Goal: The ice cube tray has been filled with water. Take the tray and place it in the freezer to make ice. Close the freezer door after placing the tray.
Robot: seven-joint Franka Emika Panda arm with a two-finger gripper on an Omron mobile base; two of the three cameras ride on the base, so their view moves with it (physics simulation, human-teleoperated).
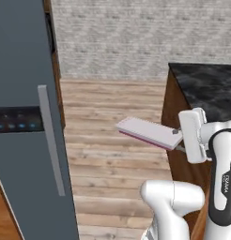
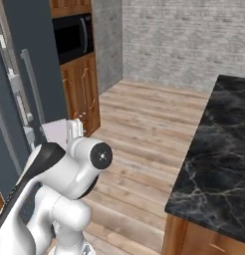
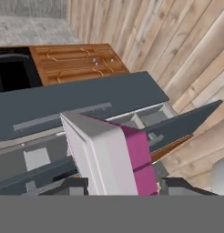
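Nearest the hand camera, the ice cube tray (image 3: 109,154) is seen end-on, its pale top face turned to the left of that view and its magenta edge to the right, with a dark fingertip (image 3: 75,185) on one side and the other on the opposite side. From the left base view, the freezer door (image 1: 28,131) is seen at the far left as a tall slate-grey panel swung out toward the camera, its black display of blue lights set beside a light grey bar handle (image 1: 51,140). Behind the tray in the hand view, the freezer (image 3: 141,120) is shown with its doors open and grey shelves and drawers exposed; what lies in them cannot be made out. To the right of the door, over the wooden floor (image 1: 112,103), the tray is held roughly level and clear of every surface. Further right, the gripper (image 1: 179,137) is closed narrowly on the tray's near end. At the far right, a dark marble counter (image 1: 206,84) is seen, well apart from the tray. Brown wooden cabinets (image 2: 82,89) and a black microwave (image 2: 72,37) are seen beside the freezer in the right base view.
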